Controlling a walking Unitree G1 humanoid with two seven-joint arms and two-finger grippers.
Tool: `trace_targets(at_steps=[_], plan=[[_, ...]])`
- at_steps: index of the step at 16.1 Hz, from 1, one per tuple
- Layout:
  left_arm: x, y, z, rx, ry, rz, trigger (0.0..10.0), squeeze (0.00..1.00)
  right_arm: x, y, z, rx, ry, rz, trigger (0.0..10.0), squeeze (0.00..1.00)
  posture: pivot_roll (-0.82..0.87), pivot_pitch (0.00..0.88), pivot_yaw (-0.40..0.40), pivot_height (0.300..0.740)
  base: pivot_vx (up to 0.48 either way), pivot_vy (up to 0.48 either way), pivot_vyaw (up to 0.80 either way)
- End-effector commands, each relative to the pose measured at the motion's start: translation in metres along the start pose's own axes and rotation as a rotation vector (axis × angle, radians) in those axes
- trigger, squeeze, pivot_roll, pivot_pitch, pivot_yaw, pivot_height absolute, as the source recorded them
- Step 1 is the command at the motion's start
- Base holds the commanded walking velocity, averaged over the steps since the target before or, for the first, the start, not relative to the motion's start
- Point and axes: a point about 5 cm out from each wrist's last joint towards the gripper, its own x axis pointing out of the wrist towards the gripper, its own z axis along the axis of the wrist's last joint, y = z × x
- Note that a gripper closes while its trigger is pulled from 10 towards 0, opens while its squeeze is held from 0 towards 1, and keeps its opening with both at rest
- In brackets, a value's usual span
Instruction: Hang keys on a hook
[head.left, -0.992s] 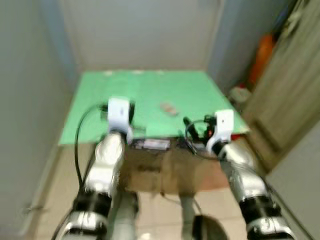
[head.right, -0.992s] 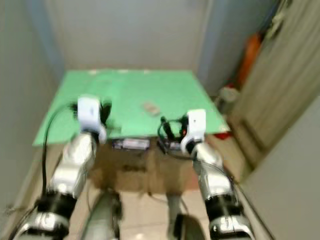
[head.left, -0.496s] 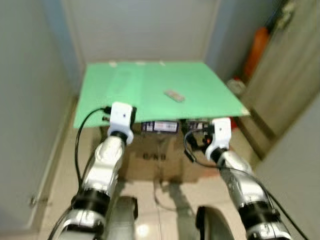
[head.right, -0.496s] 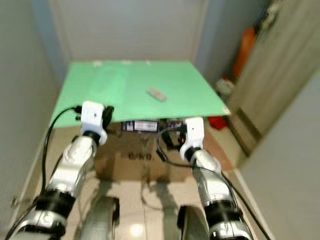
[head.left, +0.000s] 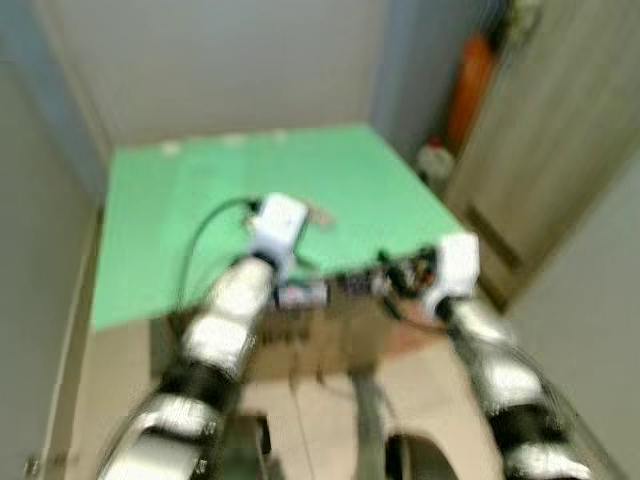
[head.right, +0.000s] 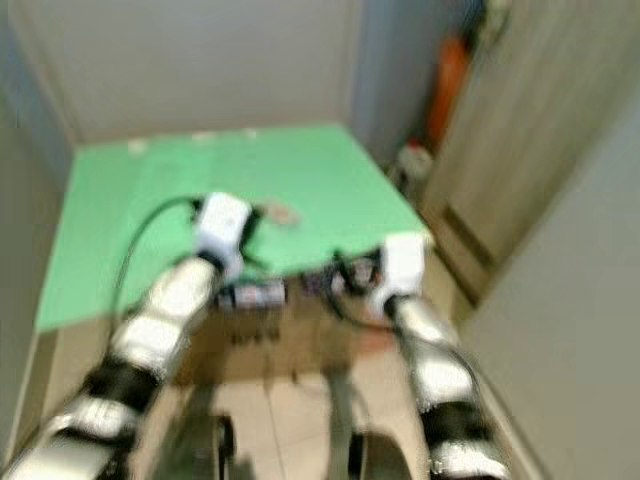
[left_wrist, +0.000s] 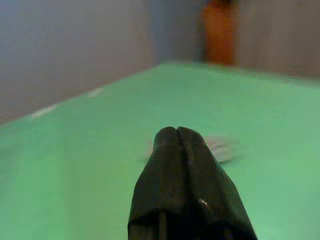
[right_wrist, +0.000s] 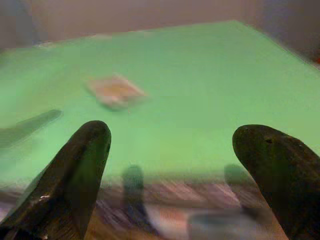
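Two silver arms reach forward over the near edge of a flat green table top, and both head views are blurred. The left gripper hangs low over the green surface with its two black fingers pressed together, holding nothing. Just beyond its tip, and partly hidden behind it in the left wrist view, lies a small pale flat object, apparently the keys; it rests on the table, close to the gripper but not touched by it. In the left eye view the same small pale object sits just to the right of the left arm's white wrist block, near the middle of the table.

The object looks flat, light grey to tan and roughly oblong; it is too blurred to make out a ring or single keys.

Farther right, the right gripper is at the table's near edge with its fingers spread wide apart and empty. The pale object lies on the green surface ahead of it, well apart from both fingertips. A brown cardboard box stands under the table edge, and an orange object stands in the far right corner beside a wooden door.
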Motion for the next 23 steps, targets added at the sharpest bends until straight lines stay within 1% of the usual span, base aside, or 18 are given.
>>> trace_targets(at_steps=[1, 2, 3, 4, 6, 9, 10, 11, 12, 14, 15, 16, 17, 18, 19, 20, 22, 23], plan=[[0.005, -0.016, 0.005, -0.013, -0.009, -0.051, 10.0, 0.0, -0.007, -0.013, 0.003, -0.038, -0.006, -0.033, 10.0, 0.0, 0.01, 0.0, -0.013, 0.602, 0.48, 0.0, 0.0], [0.006, -0.016, 0.004, -0.015, -0.003, -0.026, 10.0, 0.0, -0.008, -0.014, 0.004, -0.079, 0.007, -0.028, 10.0, 0.0, 0.0, 0.0, -0.012, 0.602, 0.0, 0.0, 0.0], [0.006, -0.016, 0.004, -0.018, -0.002, -0.024, 10.0, 0.0, -0.008, -0.015, 0.005, -0.1, 0.011, -0.023, 10.0, 0.0, 0.0, 0.0, -0.013, 0.602, 0.0, 0.0, 0.0], [0.006, -0.016, 0.003, -0.013, 0.0, -0.027, 10.0, 0.0, -0.006, -0.015, 0.011, -0.13, 0.007, -0.002, 10.0, 0.0, 0.0, 0.0, -0.015, 0.602, 0.0, 0.0, 0.0], [0.004, -0.017, 0.003, -0.013, -0.004, -0.015, 10.0, 0.0, 0.003, -0.013, 0.025, -0.135, 0.001, 0.067, 10.0, 0.0, 0.01, 0.0, -0.029, 0.602, 0.0, 0.0, 0.0], [-0.006, -0.018, -0.003, -0.02, 0.007, 0.003, 10.0, 0.0, 0.014, -0.004, 0.034, -0.136, 0.018, 0.147, 10.0, 0.0, 0.05, 0.0, -0.064, 0.602, 0.0, 0.0, 0.0], [-0.011, -0.018, -0.004, -0.028, 0.008, 0.014, 10.0, 0.0, 0.016, -0.001, 0.032, -0.141, 0.034, 0.172, 10.0, 0.0, 0.07, 0.007, -0.083, 0.602, 0.0, 0.0, 0.0], [-0.017, -0.017, -0.003, -0.036, 0.006, 0.029, 10.0, 0.0, 0.019, 0.002, 0.027, -0.143, 0.056, 0.185, 10.0, 0.0, 0.09, 0.033, -0.094, 0.602, 0.0, 0.0, 0.0], [-0.023, -0.016, -0.003, -0.041, 0.006, 0.04, 10.0, 0.0, 0.021, 0.005, 0.023, -0.133, 0.072, 0.192, 10.0, 0.0, 0.12, 0.057, -0.102, 0.602, 0.0, 0.0, 0.0], [-0.037, -0.013, 0.0, -0.036, 0.007, 0.065, 10.0, 0.0, 0.028, 0.015, 0.014, -0.085, 0.107, 0.211, 10.0, 0.0, 0.18, 0.102, -0.121, 0.602, 0.0, 0.0, 0.0], [-0.041, -0.013, 0.001, -0.04, 0.008, 0.071, 10.0, 0.0, 0.029, 0.016, 0.012, -0.073, 0.113, 0.212, 10.0, 0.0, 0.19, 0.111, -0.126, 0.602, 0.0, 0.0, 0.0], [-0.049, -0.013, 0.004, -0.056, 0.007, 0.093, 10.0, 0.0, 0.032, 0.018, 0.01, -0.042, 0.126, 0.208, 10.0, 0.0, 0.22, 0.134, -0.144, 0.602, 0.0, 0.0, 0.0], [-0.057, -0.015, 0.007, -0.07, 0.005, 0.112, 10.0, 0.0, 0.035, 0.02, 0.009, -0.016, 0.134, 0.211, 10.0, 0.0, 0.25, 0.148, -0.16, 0.602, 0.0, 0.0, 0.0], [-0.067, -0.018, 0.01, -0.081, 0.004, 0.132, 10.0, 0.0, 0.039, 0.025, 0.008, -0.006, 0.142, 0.229, 10.0, 0.0, 0.27, 0.164, -0.183, 0.602, 0.0, 0.0, 0.0], [-0.073, -0.019, 0.011, -0.094, 0.006, 0.146, 10.0, 0.0, 0.041, 0.028, 0.007, -0.004, 0.145, 0.242, 10.0, 0.0, 0.28, 0.171, -0.196, 0.602, 0.0, 0.0, 0.0], [-0.078, -0.021, 0.011, -0.102, 0.015, 0.158, 10.0, 0.0, 0.043, 0.031, 0.007, 0.001, 0.145, 0.252, 10.0, 0.0, 0.29, 0.177, -0.207, 0.602, 0.0, 0.0, 0.0], [-0.083, -0.022, 0.01, -0.112, 0.032, 0.17, 10.0, 0.0, 0.045, 0.035, 0.007, 0.023, 0.149, 0.266, 10.0, 0.0, 0.3, 0.185, -0.223, 0.602, 0.0, 0.0, 0.0], [-0.085, -0.024, 0.011, -0.119, 0.039, 0.176, 10.0, 0.0, 0.045, 0.036, 0.006, 0.08, 0.155, 0.266, 10.0, 0.0, 0.3, 0.187, -0.23, 0.602, 0.0, 0.0, 0.0]])
